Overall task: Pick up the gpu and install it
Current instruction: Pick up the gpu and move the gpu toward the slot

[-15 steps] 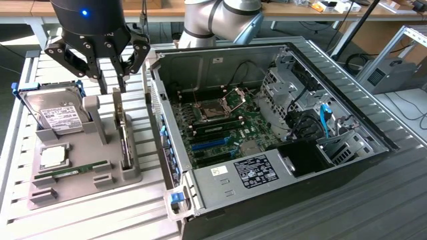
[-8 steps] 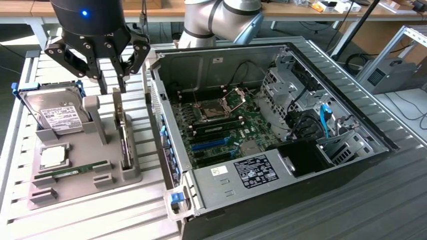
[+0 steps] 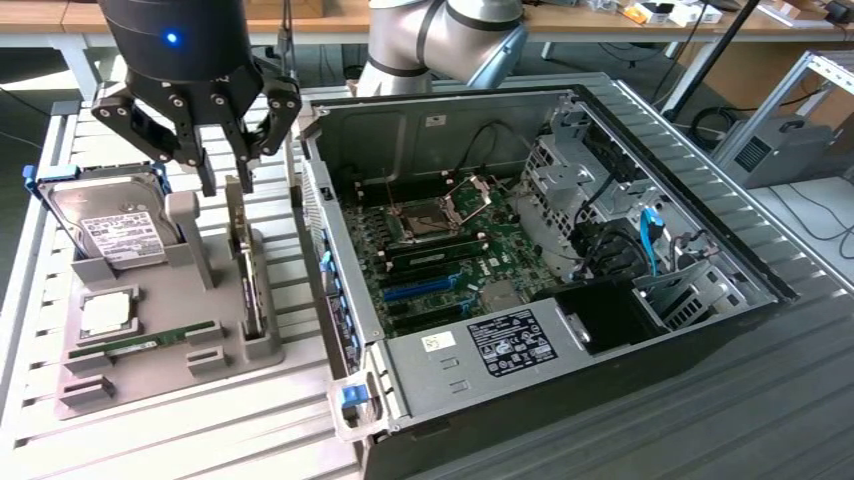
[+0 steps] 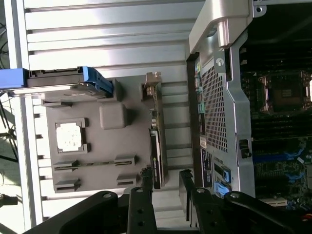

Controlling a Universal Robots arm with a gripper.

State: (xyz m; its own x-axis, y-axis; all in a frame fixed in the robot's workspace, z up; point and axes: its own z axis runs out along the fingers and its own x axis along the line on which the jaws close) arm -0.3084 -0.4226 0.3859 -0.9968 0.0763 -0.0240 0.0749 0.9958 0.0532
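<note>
I see gripper (image 3: 227, 172) wide open, holding nothing, hovering over gpu (image 3: 248, 285). Gpu stands on edge in grey tray (image 3: 154, 378), beside PC case (image 3: 534, 350). Long axis runs between fingers (image 4: 141, 197), card directly below.

Left of the open computer case (image 3: 400, 120) in the exterior view, I've got a grey holder (image 3: 147, 385) sitting on the slatted table (image 3: 200, 435). On its side away from the case, a silver hard drive (image 3: 120, 235) stands on edge, white label showing. A square processor chip (image 3: 107, 312) lies flat and a green memory stick (image 3: 140, 343) stands on edge. Inside the case there's a green motherboard (image 3: 461, 265), an open processor socket (image 3: 427, 215) and a labelled power supply (image 3: 501, 345).
</note>
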